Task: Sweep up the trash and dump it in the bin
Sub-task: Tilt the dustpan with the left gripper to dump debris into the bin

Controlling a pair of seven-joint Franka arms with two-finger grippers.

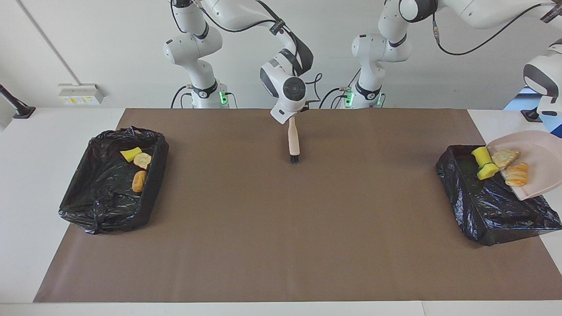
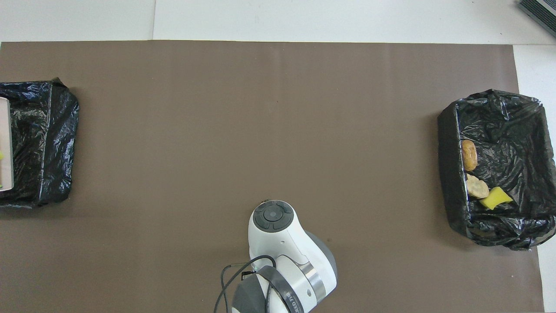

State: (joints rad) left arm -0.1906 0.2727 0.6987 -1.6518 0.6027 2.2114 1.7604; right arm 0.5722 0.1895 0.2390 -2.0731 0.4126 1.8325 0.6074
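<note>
The left gripper [image 1: 554, 115] — cut off, grip unreadable — tilted the dustpan [image 1: 535, 166] over a bin [image 1: 483, 210]; the right gripper [image 1: 290, 118] clasped the brush [image 1: 293, 140].

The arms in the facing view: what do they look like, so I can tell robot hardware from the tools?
Both arms are glossy white with rounded, bulbous links and dark grey bands at the joints. The right arm has a round dark grey cap on its wrist and black cables looping along it. The left arm carries a black cable too. Green lights glow at both bases. No sleeves or readable markings show.
</note>
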